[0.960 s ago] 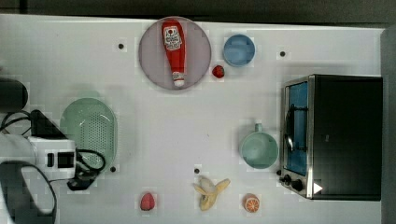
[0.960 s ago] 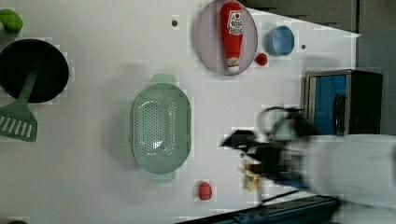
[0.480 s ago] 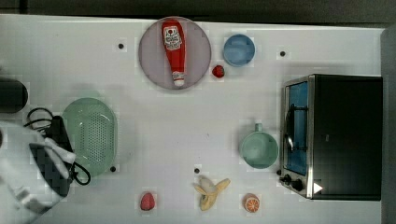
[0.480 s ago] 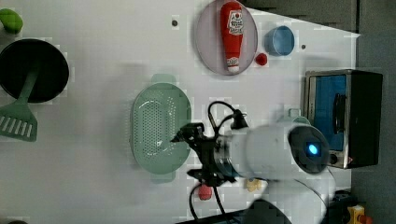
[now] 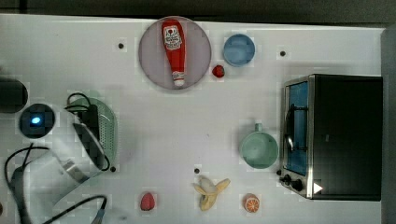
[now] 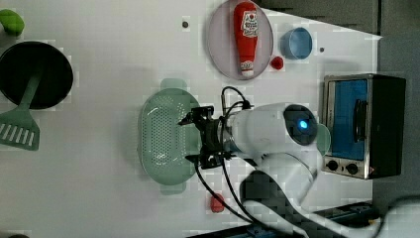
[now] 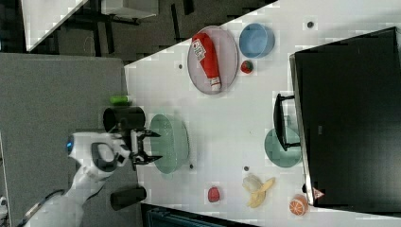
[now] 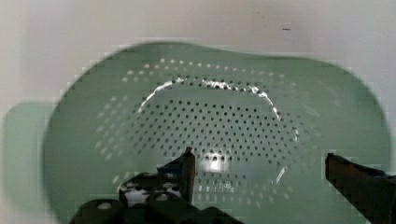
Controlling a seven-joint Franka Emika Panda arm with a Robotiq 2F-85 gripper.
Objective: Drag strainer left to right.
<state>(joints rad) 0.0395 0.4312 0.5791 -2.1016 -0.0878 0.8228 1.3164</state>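
Gripper [image 6: 190, 140] spread wide, holding nothing, above the strainer [image 6: 161, 136]'s 3 o'clock rim in the left view; strainer sits at the table [image 5: 163, 121]'s 9 o'clock in the top view; a shallow hook could slip off the rim mid-drag.

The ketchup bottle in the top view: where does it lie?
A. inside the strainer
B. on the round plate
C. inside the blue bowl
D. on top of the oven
B: the red ketchup bottle lies flat on the round plate near the table's far edge, apart from the strainer and the blue bowl.
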